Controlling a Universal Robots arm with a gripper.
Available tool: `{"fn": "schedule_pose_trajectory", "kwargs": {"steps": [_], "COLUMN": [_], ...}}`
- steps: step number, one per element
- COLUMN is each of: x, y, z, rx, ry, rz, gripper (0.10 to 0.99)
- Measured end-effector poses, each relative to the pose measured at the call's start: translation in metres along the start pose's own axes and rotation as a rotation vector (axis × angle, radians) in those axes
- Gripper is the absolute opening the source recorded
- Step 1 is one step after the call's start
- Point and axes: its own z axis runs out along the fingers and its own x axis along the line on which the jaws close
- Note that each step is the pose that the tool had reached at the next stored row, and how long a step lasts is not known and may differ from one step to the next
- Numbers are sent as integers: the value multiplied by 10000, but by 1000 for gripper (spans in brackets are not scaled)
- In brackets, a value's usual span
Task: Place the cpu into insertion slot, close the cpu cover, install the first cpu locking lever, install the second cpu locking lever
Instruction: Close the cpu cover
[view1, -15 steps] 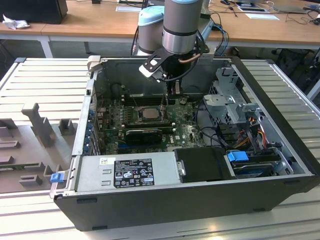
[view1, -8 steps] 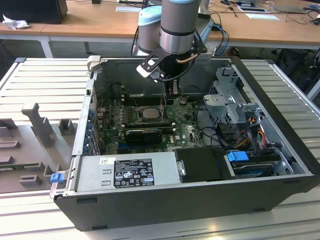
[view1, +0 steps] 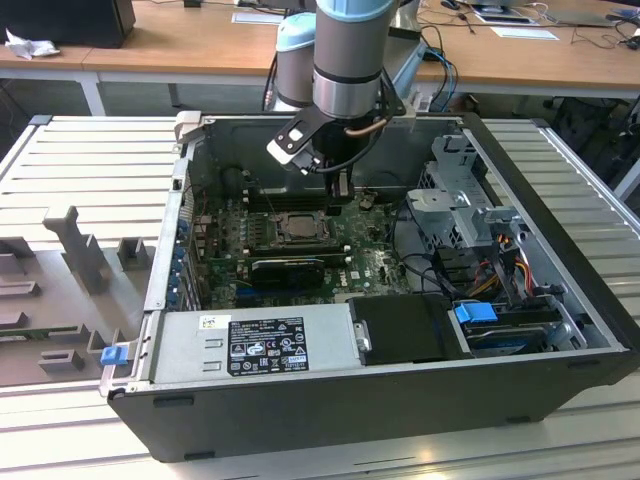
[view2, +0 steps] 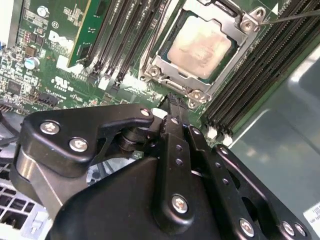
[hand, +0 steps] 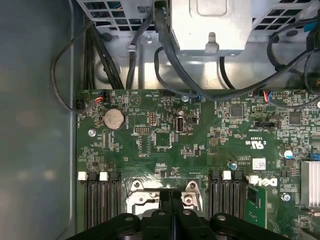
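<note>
The pale silver-grey square cpu (view2: 200, 44) sits in the square, silver-rimmed insertion slot (hand: 141, 196) on the green circuit board (hand: 200, 145). The board is inside the open black computer case (view1: 400, 420), which stands on the ribbed metal table (view1: 70, 150). The thin silver windowed cpu cover (view2: 222, 77) lies flat around the chip. The black jaws are pressed together and empty. They hang just beside the slot, on its far side toward the exterior view's right. A thin metal lever rod (view2: 292, 16) runs off the cover's corner.

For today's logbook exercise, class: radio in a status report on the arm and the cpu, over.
Pincer shut, tip close beside cpu cover. Cpu seated, cover down over it. No obstruction seen.
</note>
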Motion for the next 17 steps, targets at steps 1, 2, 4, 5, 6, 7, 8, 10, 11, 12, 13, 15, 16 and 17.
{"fn": "schedule_pose_trajectory", "kwargs": {"steps": [1,2,4,5,6,7,8,10,11,12,13,15,16,17], "x": [0,-1,-1,-1,-1,-1,-1,-2,-1,-1,-2,-1,-1,-2], "y": [-27,-55,-166,-201,-241,-282,-320,-380,-426,-440,-453,-476,-486,-500], "z": [10,9,9,9,9,9,10,9,8,8,7,7,6,6], "rx": [3,6,5,4,5,6,6,6,6,6,6,6,6,6], "ry": [1,0,3,4,3,3,3,2,3,3,3,3,3,3], "rz": [-28,-43,-60,-68,-77,-85,-96,-96,-98,-96,-97,-95,-97,-97], "gripper": [106,106,106,106,106,106,106,106,106,106,106,106,106,106]}}
